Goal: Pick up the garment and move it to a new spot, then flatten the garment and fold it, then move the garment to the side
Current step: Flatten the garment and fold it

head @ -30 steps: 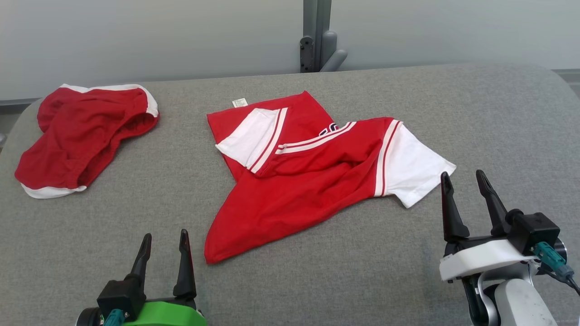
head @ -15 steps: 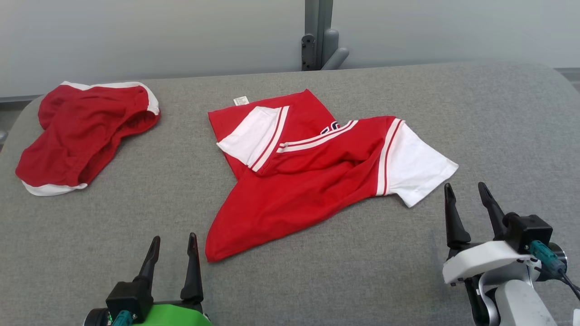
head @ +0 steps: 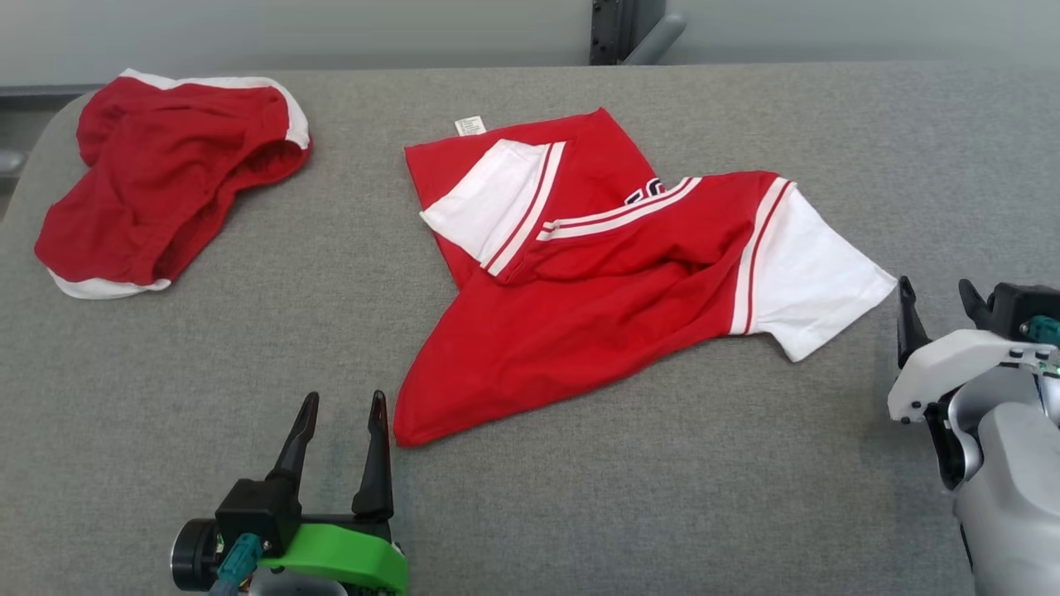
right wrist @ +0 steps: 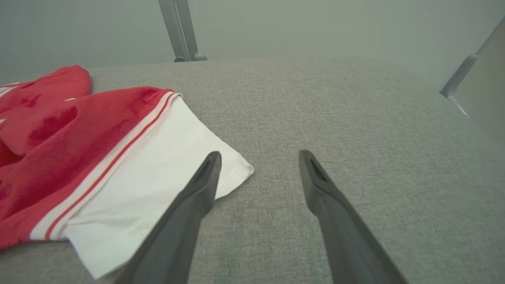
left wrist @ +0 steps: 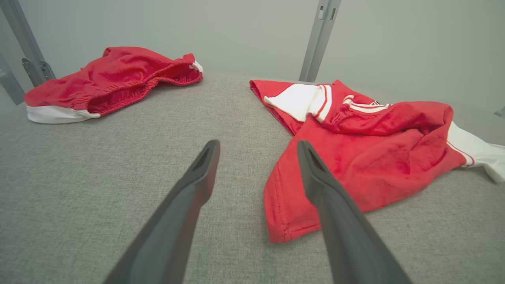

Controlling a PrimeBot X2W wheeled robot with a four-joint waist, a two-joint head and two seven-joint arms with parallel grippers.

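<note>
**Jersey rumpled mid-surface, both claws spread and empty: most of the task is left**

The red-and-white jersey (head: 596, 314) lies crumpled near the middle of the grey padded surface (head: 662, 513). One white sleeve is folded over its chest and the other is spread toward the right claw (head: 936, 285). That claw's fingers stand apart just beside the sleeve's corner and hold nothing. The left claw (head: 344, 399) is likewise spread and empty, just beside the jersey's near hem corner. The jersey looks neither flattened nor folded, and I cannot tell whether the first move to a new spot is done. Flattening, folding and setting aside appear to remain. A pair of red shorts (head: 166, 182) lies well apart at the far left. Both pieces lie loose on the surface, not in any bin or basket.
</note>
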